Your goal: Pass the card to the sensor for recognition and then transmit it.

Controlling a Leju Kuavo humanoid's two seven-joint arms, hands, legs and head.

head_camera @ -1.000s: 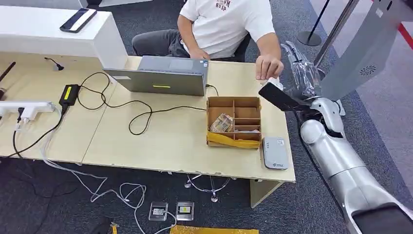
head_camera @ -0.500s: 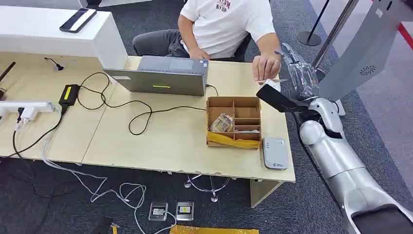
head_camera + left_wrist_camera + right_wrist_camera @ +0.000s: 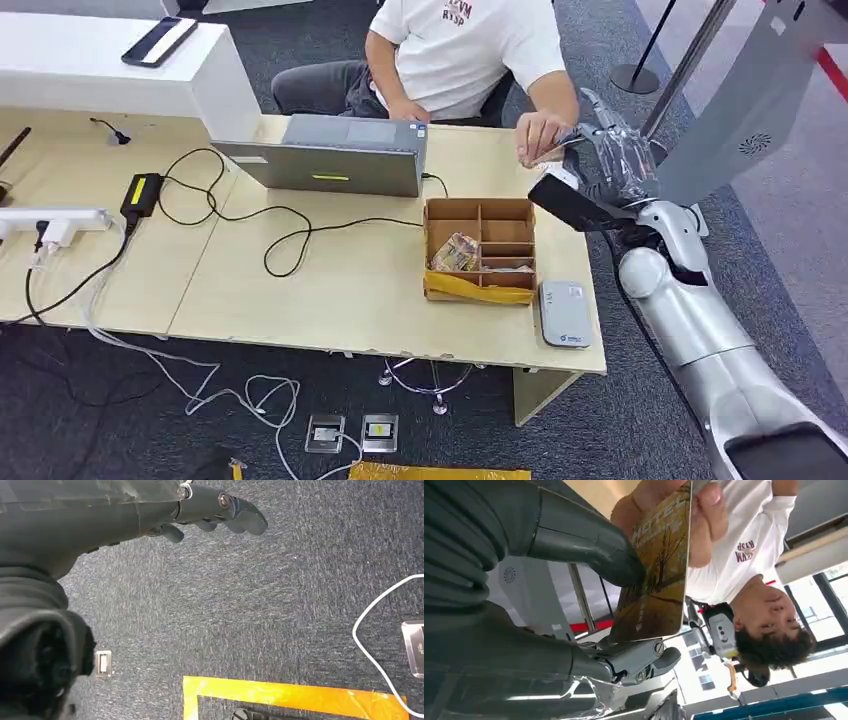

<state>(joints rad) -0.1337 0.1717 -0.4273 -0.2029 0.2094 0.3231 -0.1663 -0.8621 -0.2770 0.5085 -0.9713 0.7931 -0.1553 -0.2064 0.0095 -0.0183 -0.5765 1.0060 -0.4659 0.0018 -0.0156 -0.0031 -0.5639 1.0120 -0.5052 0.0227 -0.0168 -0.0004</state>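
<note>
Table (image 3: pixel 300 290): wide wooden surface, left of and below the raised right hand. Laptop (image 3: pixel 330 160) at the far edge, well left of the right hand. Compartmented cardboard box (image 3: pixel 480 250) just below-left of the right hand; grey sensor (image 3: pixel 565 313) beside the box at the near corner, below the hand.

Right hand (image 3: pixel 615 155): raised past the table's far right corner, thumb pressed on one face of the card (image 3: pixel 656 575), fingers (image 3: pixel 644 662) behind the other face, so grasping the card. Person's hand (image 3: pixel 543 135) directly opposite, pinching the card's far edge.

Left hand (image 3: pixel 150 510): hanging over grey carpet, fingers loosely extended, released, holding nothing.
</note>
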